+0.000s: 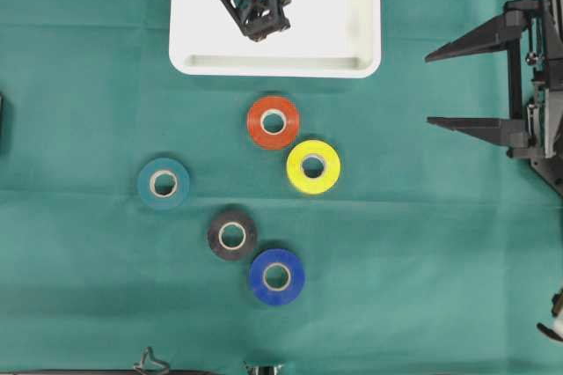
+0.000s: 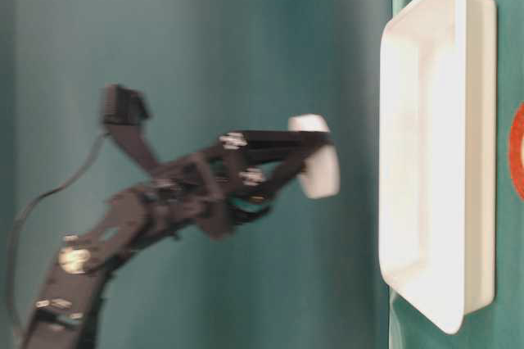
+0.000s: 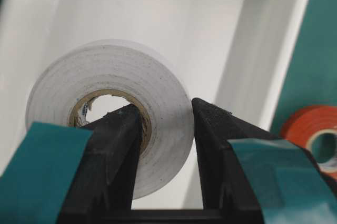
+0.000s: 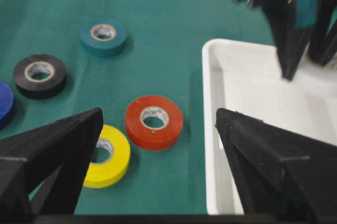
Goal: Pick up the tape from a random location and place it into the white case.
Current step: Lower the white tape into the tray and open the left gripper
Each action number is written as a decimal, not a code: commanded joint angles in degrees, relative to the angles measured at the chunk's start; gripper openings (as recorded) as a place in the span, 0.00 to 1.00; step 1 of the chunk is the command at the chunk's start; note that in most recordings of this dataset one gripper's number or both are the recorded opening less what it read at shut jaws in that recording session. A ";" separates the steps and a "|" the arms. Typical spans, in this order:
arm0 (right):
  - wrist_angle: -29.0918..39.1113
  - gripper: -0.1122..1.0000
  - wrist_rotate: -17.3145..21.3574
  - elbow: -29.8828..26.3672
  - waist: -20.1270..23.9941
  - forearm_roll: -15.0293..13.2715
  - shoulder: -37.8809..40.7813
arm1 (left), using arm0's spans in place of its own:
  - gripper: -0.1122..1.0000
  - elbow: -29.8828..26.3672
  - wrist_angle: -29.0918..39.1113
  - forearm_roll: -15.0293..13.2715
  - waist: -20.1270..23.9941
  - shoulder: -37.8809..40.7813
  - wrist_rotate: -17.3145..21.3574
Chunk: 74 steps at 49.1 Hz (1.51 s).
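Overhead: the left gripper (image 1: 260, 27) hangs over the white case (image 1: 352, 14); five coloured rolls (image 1: 273, 121) lie on green cloth (image 1: 422, 234) below it. The right gripper (image 1: 471, 84) waits at the right edge, jaws wide apart.

Table level: the white tape (image 2: 319, 170) is held clear above the case.

Left wrist: jaws clamp the tape's wall, one inside its core.

Right wrist: the visible case floor looks bare.

I am counting six tape rolls in all. Five are lying on the green cloth (image 1: 79, 287): one orange roll (image 1: 273, 121), one yellow roll (image 1: 313, 166), one teal roll (image 1: 164, 183), one black roll (image 1: 232, 235), one blue roll (image 1: 277, 276). One white roll (image 3: 113, 108) is being held at twelve o'clock. I am seeing one white case (image 1: 274, 65).
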 commanded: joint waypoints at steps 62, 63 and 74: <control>-0.26 0.92 -0.18 -1.32 0.00 -0.44 1.49 | 0.99 3.16 -12.39 -0.53 2.37 8.00 5.54; -0.26 0.92 -0.18 -1.32 0.00 -0.53 1.49 | 0.99 3.16 -12.30 -0.53 2.29 8.00 5.54; -0.26 0.92 -0.09 -1.32 0.00 -0.44 1.49 | 0.98 2.99 -11.25 -0.53 2.11 7.21 5.54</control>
